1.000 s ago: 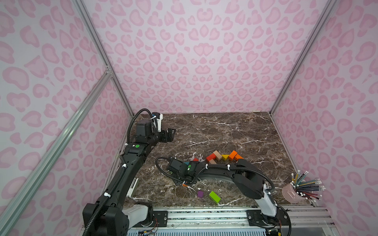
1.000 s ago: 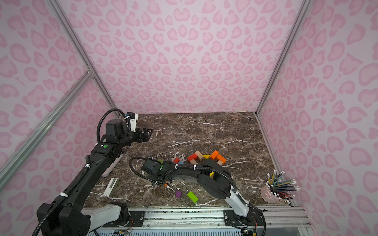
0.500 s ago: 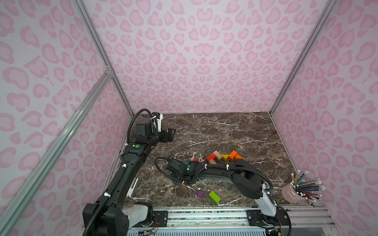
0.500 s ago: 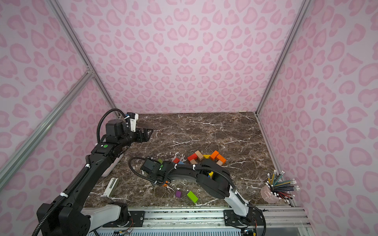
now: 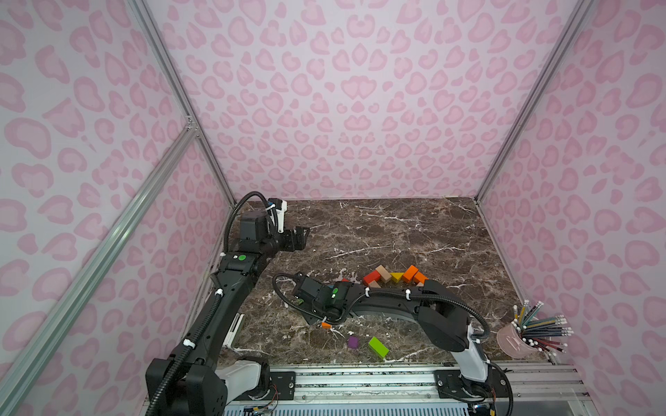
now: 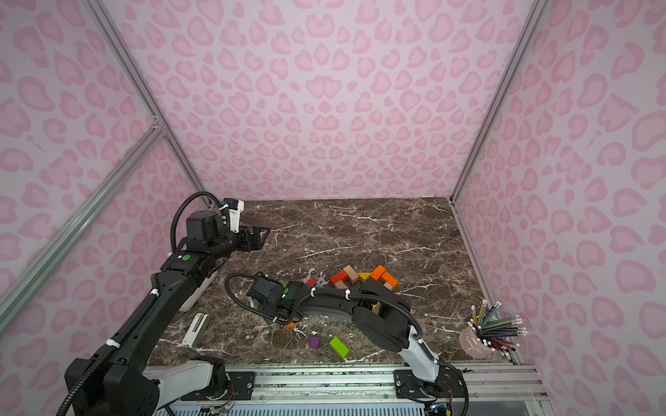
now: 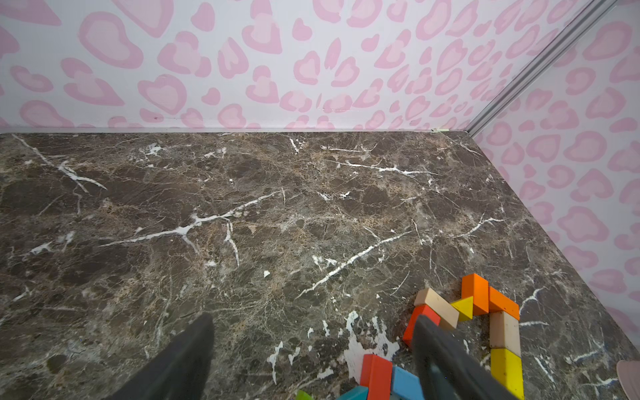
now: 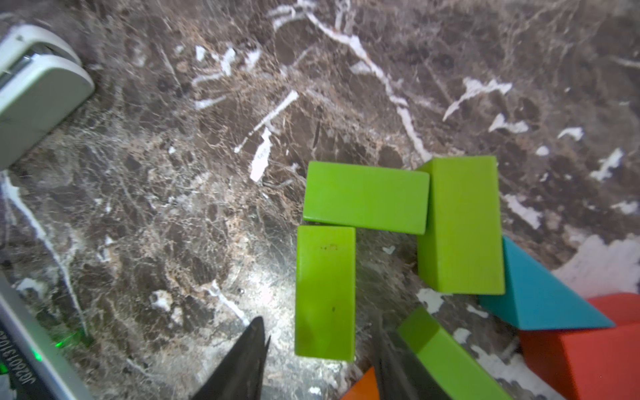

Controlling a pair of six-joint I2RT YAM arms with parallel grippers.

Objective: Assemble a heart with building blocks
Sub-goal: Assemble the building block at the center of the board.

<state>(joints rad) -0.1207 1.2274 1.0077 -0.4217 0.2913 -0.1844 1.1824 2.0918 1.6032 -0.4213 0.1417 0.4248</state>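
Landmark: the loose green brick (image 5: 378,347) at the worktop (image 5: 414,230) front edge.
- Purple cube (image 5: 353,342) sits just beside it on the left-arm side. Grey-white device (image 6: 195,329) is further that way. Pencil cup (image 5: 511,342) is well off on the right-arm side.
- Beyond the brick, the right gripper (image 8: 317,329) is low over the worktop, with a small orange piece (image 5: 326,325) peeking out beneath it.
- Both top views hide what's under that wrist. The right wrist view shows three green bricks (image 8: 365,197) laid in a U. The fingers (image 8: 249,349) are parted either side of one leg's end (gap on both sides, not clamped). A teal prism (image 8: 540,298) lies against the other leg, with a red block (image 8: 595,353) next to it.
- Farther out is the red/tan/yellow/orange block row (image 5: 391,275). The left wrist view adds a tan brick (image 7: 505,334) and a yellow brick (image 7: 507,369) end to end, largely under the right arm in both top views.
- Farthest is the left gripper (image 7: 311,320), raised, its fingers (image 7: 187,346) wide apart and empty.
- Writing: one character string on a dark arm part (image 8: 20,363), upside down, partly readable.
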